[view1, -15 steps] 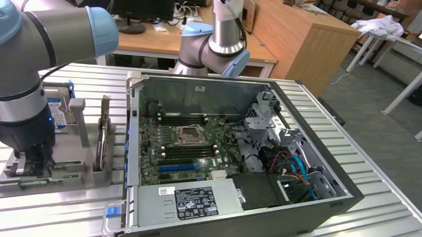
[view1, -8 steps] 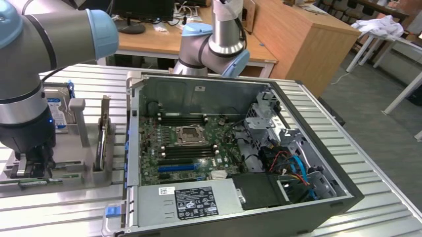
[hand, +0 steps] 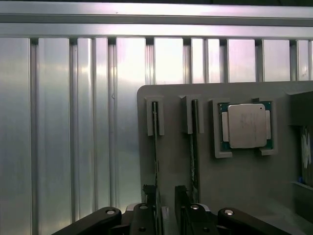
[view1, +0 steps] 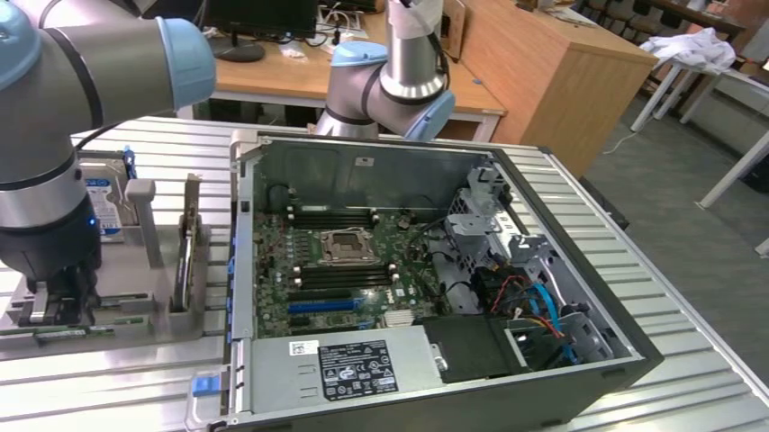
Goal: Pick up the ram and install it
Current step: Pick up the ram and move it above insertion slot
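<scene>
Two ram sticks stand on edge in a grey holder. In the wrist view, one ram stick runs toward the gap between my fingers, close to one finger's inner face. The other ram stick lies just outside the second finger. My gripper is open, with a gap far wider than the stick. In the exterior view the gripper sits low over the holder at the exterior view's left, and a ram stick stands beside it. The open computer case shows black memory slots around the processor socket.
A processor chip rests in the holder beside the sticks. A hard drive stands behind the holder. The ribbed metal table surrounds everything. The case holds a blue slot, a power supply and cables. A wooden desk stands behind.
</scene>
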